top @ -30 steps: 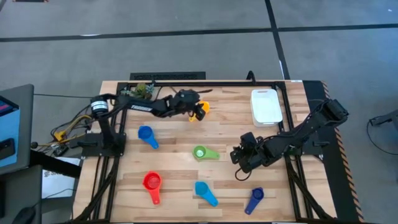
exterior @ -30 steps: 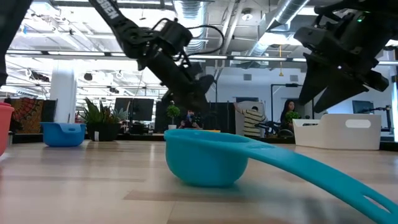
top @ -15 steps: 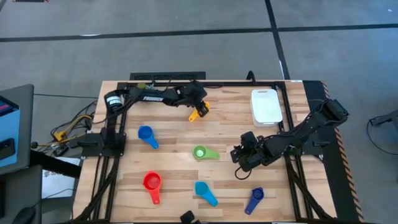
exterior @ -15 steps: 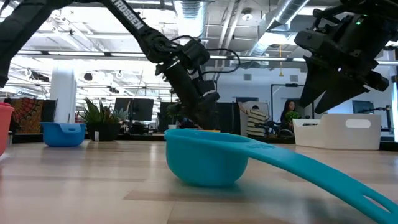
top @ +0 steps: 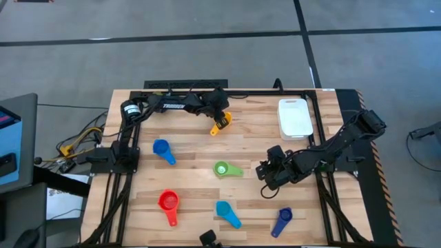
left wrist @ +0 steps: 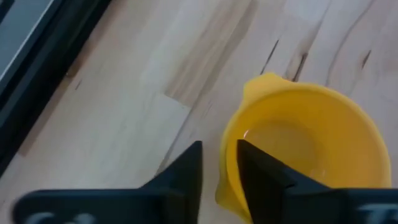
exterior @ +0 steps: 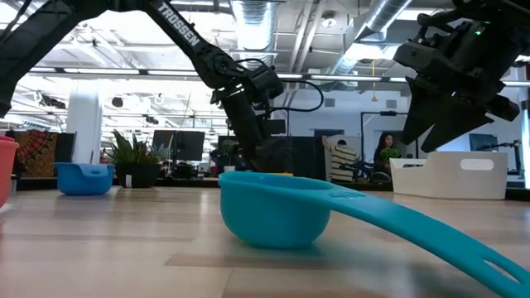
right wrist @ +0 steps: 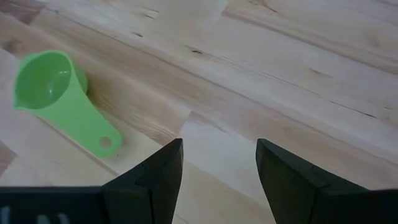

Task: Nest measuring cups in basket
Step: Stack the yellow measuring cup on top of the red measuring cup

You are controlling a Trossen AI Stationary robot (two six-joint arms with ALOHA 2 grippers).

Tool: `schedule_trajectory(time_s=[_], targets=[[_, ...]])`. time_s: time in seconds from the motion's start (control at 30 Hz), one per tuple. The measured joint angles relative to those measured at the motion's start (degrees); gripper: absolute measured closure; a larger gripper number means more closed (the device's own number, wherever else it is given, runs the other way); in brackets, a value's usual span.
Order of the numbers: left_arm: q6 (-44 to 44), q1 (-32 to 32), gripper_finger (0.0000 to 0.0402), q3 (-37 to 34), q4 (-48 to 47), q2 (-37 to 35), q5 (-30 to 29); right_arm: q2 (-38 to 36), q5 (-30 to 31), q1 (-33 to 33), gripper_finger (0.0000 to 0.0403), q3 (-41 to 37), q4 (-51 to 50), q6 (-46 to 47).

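— Where's the yellow cup (left wrist: 303, 149)?

— Far side of the counter (top: 255, 207), left of the basket (top: 295, 118), rim between the left gripper (left wrist: 219, 163) jaws, which sit nearly together on it (handle trails toward the near-left).

— The other arm?

— Right gripper (right wrist: 219, 163), jaws apart and empty, just beside the green cup (right wrist: 56, 93).

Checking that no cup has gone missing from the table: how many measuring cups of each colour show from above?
Yellow measuring cup: 1
Green measuring cup: 1
Red measuring cup: 1
Lighter blue measuring cups: 2
Dark blue measuring cup: 1
Total: 6
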Motion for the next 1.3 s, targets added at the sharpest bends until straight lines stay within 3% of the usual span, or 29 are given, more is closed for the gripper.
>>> schedule_trajectory(time_s=[0.13,0.37,0.5,0.73,0.87,1.07,1.2,1.3], targets=[[-2.0,0.0,0.0390,0.0,0.3,0.0,-0.1,0.0,0.0,0.0,0.0178,0.0,0.0,0.0],[-6.2,-1.1,0.0390,0.0,-2.4,-2.9,-1.5,0.0,0.0,0.0,0.0178,0.0,0.1,0.0],[-7.4,-3.9,0.0398,-0.2,-9.4,-7.7,-5.8,0.0,0.1,-0.7,0.0178,0.0,-0.1,-0.2],[-15.7,-13.9,0.0396,-11.1,-13.2,-22.5,-15.2,0.0,0.1,-5.6,0.0178,0.0,1.2,-8.0],[-27.4,-22.4,0.0399,-22.2,-13.2,-33.7,-17.6,0.0,0.1,-9.5,0.0178,0.0,4.0,-15.1],[-56.8,-41.3,0.0399,-37.7,-13.1,-48.6,-24.9,0.0,-0.8,-15.5,0.0178,0.0,13.0,-28.1],[-76.1,-55.6,0.0400,-42.8,-13.6,-50.9,-28.3,0.0,-2.8,-18.7,0.0178,0.0,19.6,-35.2],[-86.5,-62.9,0.0400,-42.7,-15.7,-50.2,-30.7,0.0,-3.7,-20.7,0.0178,0.0,23.8,-39.5]])
